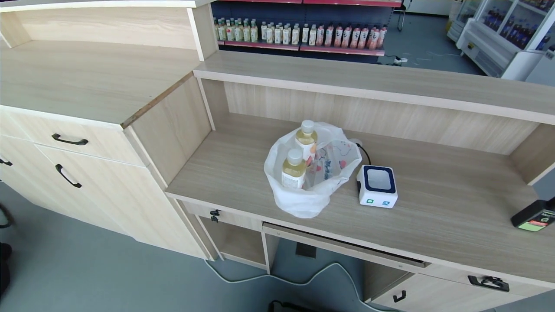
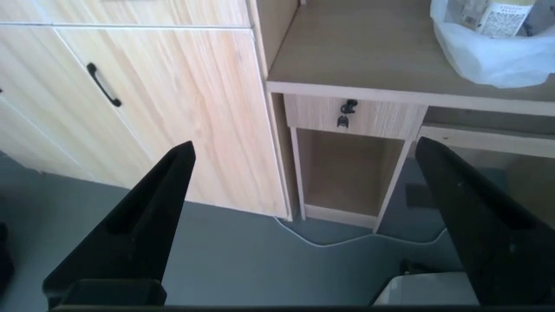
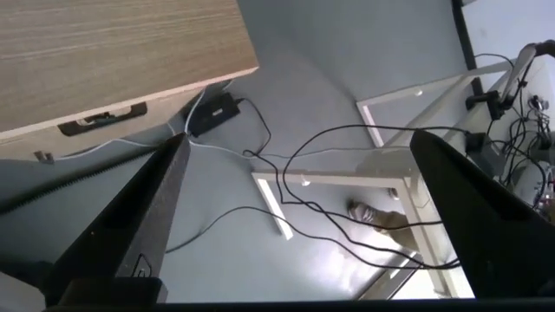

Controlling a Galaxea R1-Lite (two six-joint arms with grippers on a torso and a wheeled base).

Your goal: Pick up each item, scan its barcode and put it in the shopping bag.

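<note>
Claws released, both: the left claw (image 2: 303,147) hangs with its two dark fingers spread wide over the grey floor (image 2: 217,251), facing the pale cabinet doors (image 2: 156,104) below the surface (image 1: 433,208). The right claw (image 3: 301,137) hangs equally splayed over floor strewn with black cables (image 3: 329,199). Neither grasps anything.

Up on the surface, beyond the left claw, the white shopping bag (image 1: 299,203) stands at centre frame in the head view. Its mouth is open, with the front bottle (image 1: 294,170) and the rear bottle (image 1: 306,139) upright inside, caps up. Just beside the bag, toward the right of the frame, sits the white scanner (image 1: 377,185), its dark window facing up.

Well apart, at the frame's right edge, a dark flat object (image 1: 535,214) with a green label lies on the surface, its long axis running roughly across the frame. Whether it is an item to be scanned cannot be told. If it is, the right arm looks the nearer. That claw would need to rise to surface height, then carry it leftward over the scanner to the bag. Otherwise the bagging appears complete.
</note>
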